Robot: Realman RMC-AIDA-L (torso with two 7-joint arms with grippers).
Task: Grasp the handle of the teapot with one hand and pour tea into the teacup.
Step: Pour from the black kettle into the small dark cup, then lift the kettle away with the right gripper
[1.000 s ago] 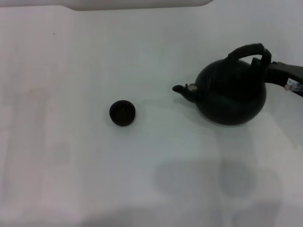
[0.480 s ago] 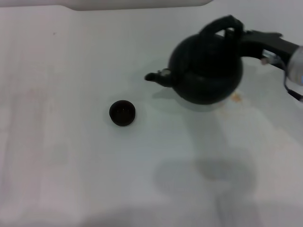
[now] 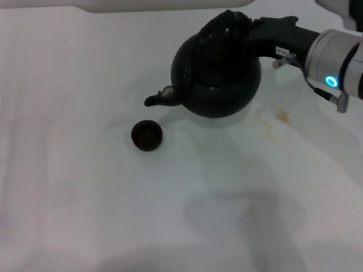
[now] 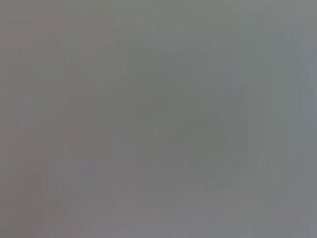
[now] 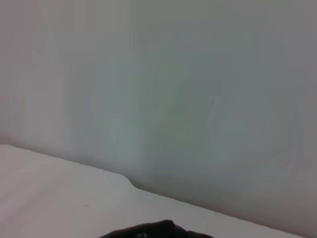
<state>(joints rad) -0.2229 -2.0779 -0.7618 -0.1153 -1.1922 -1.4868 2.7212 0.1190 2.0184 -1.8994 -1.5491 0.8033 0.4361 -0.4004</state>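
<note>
In the head view the large black teapot (image 3: 218,71) hangs in the air, tilted so its spout (image 3: 159,98) points down and to the left, close above the small dark teacup (image 3: 147,135) on the white table. My right gripper (image 3: 245,28) comes in from the right and is shut on the black arched handle (image 3: 227,24). The spout tip is a little up and right of the cup. The right wrist view shows only a dark sliver of the teapot (image 5: 148,230). My left gripper is out of view.
The white table (image 3: 85,198) has a brownish stain (image 3: 281,116) to the right of the teapot. A pale wall edge (image 3: 164,4) runs along the back. The left wrist view shows only plain grey.
The right gripper has carried the teapot up off the table and to the left, toward the cup, and tipped it so the spout now points downward. The cup has not moved.
</note>
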